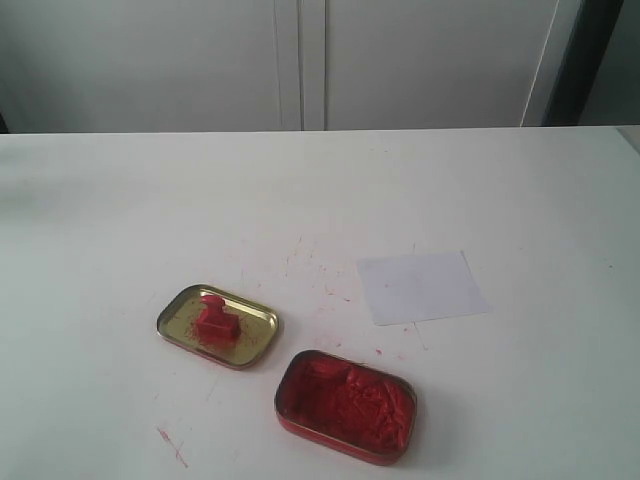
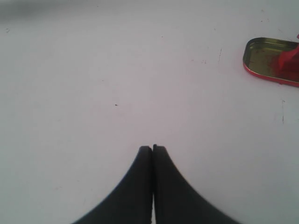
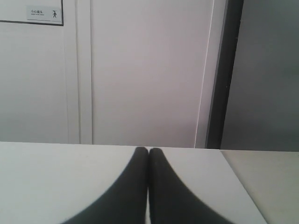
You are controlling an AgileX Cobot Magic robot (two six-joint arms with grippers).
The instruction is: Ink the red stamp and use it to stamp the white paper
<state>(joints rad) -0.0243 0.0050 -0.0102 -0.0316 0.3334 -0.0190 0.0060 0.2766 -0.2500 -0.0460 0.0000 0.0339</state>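
The red stamp (image 1: 215, 322) stands inside the gold-coloured tin (image 1: 180, 312) at the front left of the table; the left wrist view catches its edge (image 2: 290, 59) in that tin (image 2: 261, 58). The plain white paper (image 1: 421, 286) lies flat to the right of centre. The tin of lumpy red paste (image 1: 346, 404) sits near the front edge, between tin and paper. Neither arm shows in the exterior view. My left gripper (image 2: 153, 148) is shut and empty over bare tabletop, well away from the gold tin. My right gripper (image 3: 148, 150) is shut and empty, facing the back wall.
Red flecks and smears (image 1: 172, 445) dot the white tabletop (image 1: 100, 200) around the tins. White cabinet doors (image 1: 300, 60) stand behind the table's far edge. In the right wrist view the table's corner edge (image 3: 236, 182) runs close to the gripper.
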